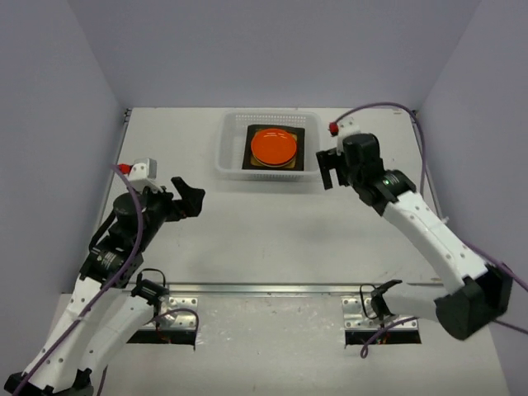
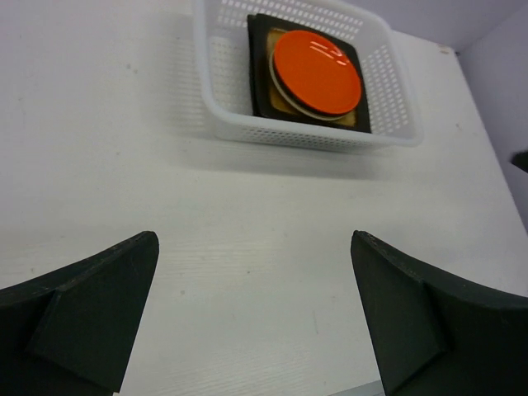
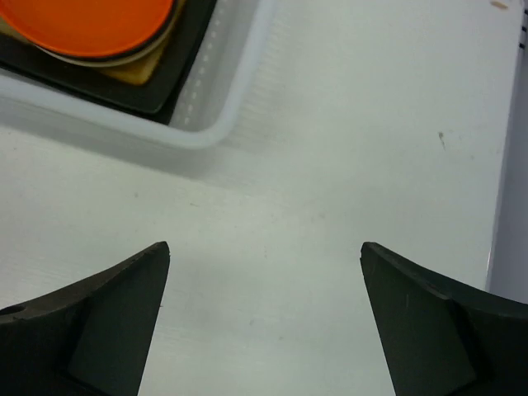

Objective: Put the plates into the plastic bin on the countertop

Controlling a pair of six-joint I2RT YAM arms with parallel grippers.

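Note:
The translucent white plastic bin (image 1: 231,148) stands at the back middle of the white countertop (image 1: 272,239). In it lies a stack of plates: a round orange plate (image 1: 274,146) on top, a cream rim and an amber-centred square under it, black square plates (image 1: 250,162) at the bottom. The stack shows in the left wrist view (image 2: 318,70) and in part in the right wrist view (image 3: 87,21). My left gripper (image 1: 193,198) is open and empty, left of the bin. My right gripper (image 1: 328,169) is open and empty, just right of the bin's front corner.
The bin's near wall (image 2: 305,136) and its front right corner (image 3: 210,132) face the grippers. A metal strip (image 1: 272,288) runs along the countertop's front edge. Grey walls stand on three sides. Purple cables trail from both arms.

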